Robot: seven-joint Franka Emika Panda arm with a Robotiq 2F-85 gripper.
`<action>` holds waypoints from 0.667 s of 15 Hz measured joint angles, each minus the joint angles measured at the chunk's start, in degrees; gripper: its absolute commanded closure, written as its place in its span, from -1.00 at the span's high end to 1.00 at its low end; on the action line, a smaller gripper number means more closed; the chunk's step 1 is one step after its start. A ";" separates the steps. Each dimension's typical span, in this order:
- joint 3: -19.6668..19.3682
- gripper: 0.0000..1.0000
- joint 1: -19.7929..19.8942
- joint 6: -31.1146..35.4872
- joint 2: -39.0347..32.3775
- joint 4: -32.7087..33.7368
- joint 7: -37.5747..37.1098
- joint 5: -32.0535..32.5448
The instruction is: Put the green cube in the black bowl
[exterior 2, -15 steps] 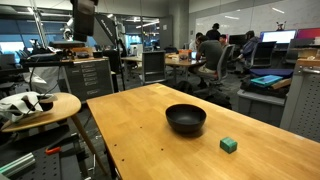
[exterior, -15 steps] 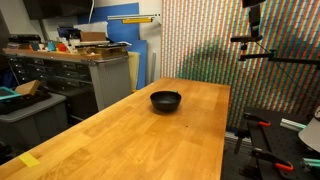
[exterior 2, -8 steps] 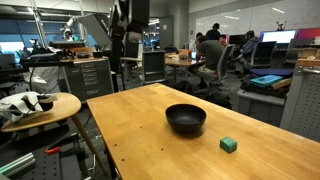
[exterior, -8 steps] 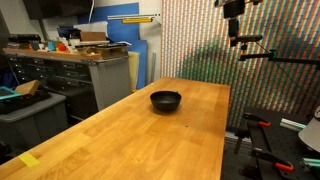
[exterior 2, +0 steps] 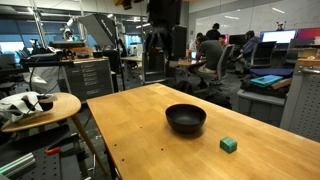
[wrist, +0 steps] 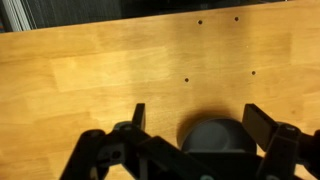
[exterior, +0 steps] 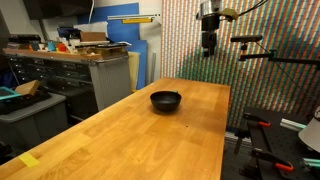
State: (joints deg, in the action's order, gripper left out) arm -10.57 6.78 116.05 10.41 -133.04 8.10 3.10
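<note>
One wooden table (exterior: 150, 140) fills the scene, pale butcher-block, long and broad, and it sits in a busy workshop. In an exterior view a grey workbench (exterior: 70, 75) with drawers stands behind it, beside a tall speckled panel (exterior: 200, 40). In an exterior view we get people (exterior 2: 212, 55) seated at desks and a round stool (exterior 2: 45, 108) off the table's corner.

Count it up: one bowl (exterior: 166, 100), black and shallow, sitting on the table; one cube (exterior 2: 229, 144), green; one gripper (exterior: 209, 45).

The cube lies on the table near the bowl (exterior 2: 186, 119), clearly apart from it, well in from the table edge. Both exterior views show it.

The gripper (exterior 2: 163, 62) hangs high over the far end of the table, well above everything, holding nothing.

The wrist view alone looks straight down: fingers (wrist: 138, 115) spread wide apart, gripper (wrist: 197, 112) empty, with the bowl (wrist: 213, 138) showing between them far below, and four small holes (wrist: 186, 81) dotting the wood.
</note>
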 measured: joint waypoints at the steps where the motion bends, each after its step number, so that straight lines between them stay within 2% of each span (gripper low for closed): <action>1: 0.00 1.00 0.00 1.07 -2.04 0.96 -0.13 -0.58; 10: 0.01 1.00 0.55 12.66 -19.97 10.66 -0.37 -4.39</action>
State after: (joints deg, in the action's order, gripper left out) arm -10.57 7.33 128.71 -9.56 -122.38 7.74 -1.29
